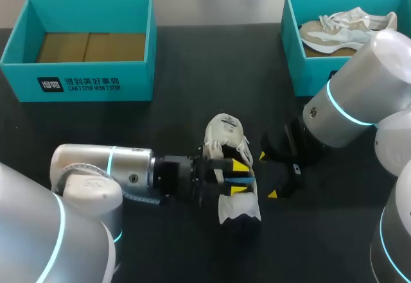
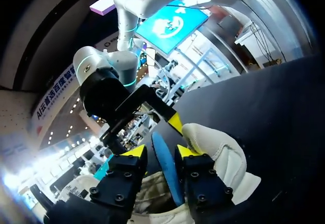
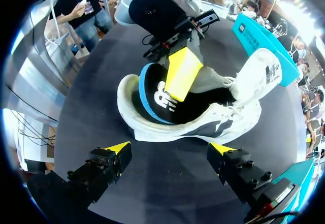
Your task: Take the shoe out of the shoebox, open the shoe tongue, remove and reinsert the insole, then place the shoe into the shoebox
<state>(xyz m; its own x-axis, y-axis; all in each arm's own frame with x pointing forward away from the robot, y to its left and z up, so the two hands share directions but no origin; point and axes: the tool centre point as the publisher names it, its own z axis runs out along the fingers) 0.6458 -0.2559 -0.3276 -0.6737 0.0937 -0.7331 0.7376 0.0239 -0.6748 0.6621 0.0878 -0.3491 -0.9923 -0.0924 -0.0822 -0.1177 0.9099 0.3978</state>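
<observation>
Left tool closing on the insole, one finger on each side; right tool wide open nearby.

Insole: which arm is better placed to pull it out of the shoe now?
Left. The left gripper is closing on the insole, raised on edge inside the shoe, so it can likely soon lift. The right gripper stands open beside the shoe, touching nothing.

Shoe lay mid-tabletop, insole between left pincer's fingers, right pincer just right of it; left box and right box stood behind, the latter holding another shoe.
</observation>
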